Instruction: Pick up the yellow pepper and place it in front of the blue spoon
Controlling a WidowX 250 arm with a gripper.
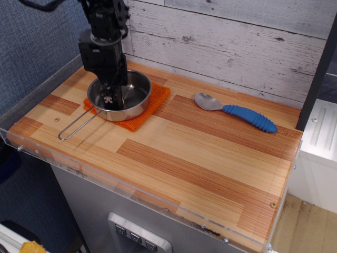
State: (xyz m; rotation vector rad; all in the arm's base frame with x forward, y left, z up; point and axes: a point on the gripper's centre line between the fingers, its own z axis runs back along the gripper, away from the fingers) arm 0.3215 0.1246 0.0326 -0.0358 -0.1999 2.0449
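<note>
My black gripper reaches down into the steel pan at the back left of the board. It stands right where the yellow pepper lies, and the pepper is hidden behind the gripper body and fingers. I cannot see whether the jaws are open around it or shut on it. The blue spoon lies to the right, its grey bowl pointing left and its ridged blue handle pointing right, well apart from the gripper.
The pan sits on an orange cloth, and its long wire handle points to the front left. A plank wall runs along the back. A clear plastic rim edges the wooden board.
</note>
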